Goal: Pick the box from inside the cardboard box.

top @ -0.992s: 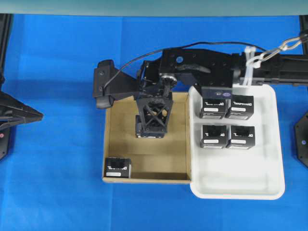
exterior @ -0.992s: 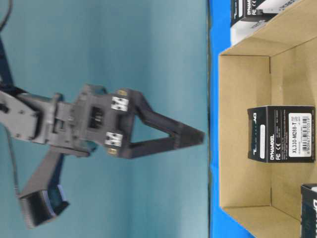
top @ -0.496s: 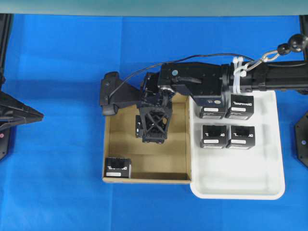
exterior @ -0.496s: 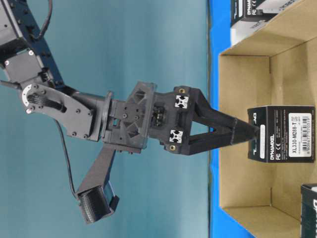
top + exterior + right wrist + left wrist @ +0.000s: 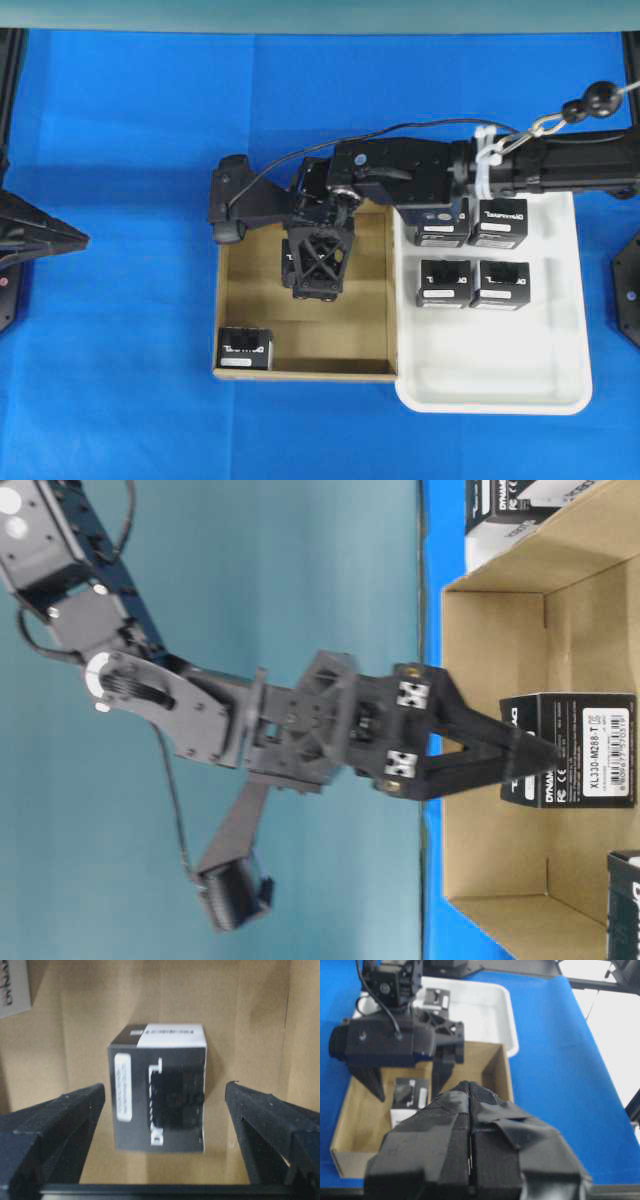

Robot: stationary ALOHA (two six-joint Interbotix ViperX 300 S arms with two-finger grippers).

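The right hand hangs spread wide inside the carton, a finger on each side of the box, with clear air between pads and cardboard on both sides. Nothing is pinched yet. The box sits on the carton floor toward twelve o'clock, well apart from a second box in the seven o'clock corner. To grip it well, I'd judge the hand should sink a little more so the pads meet the side faces squarely, stay centred, then close evenly. The carton wall toward twelve o'clock is near, so the outer finger needs care. The left hand is pressed together, parked out at nine o'clock over the desk. Four more boxes rest in the tray.
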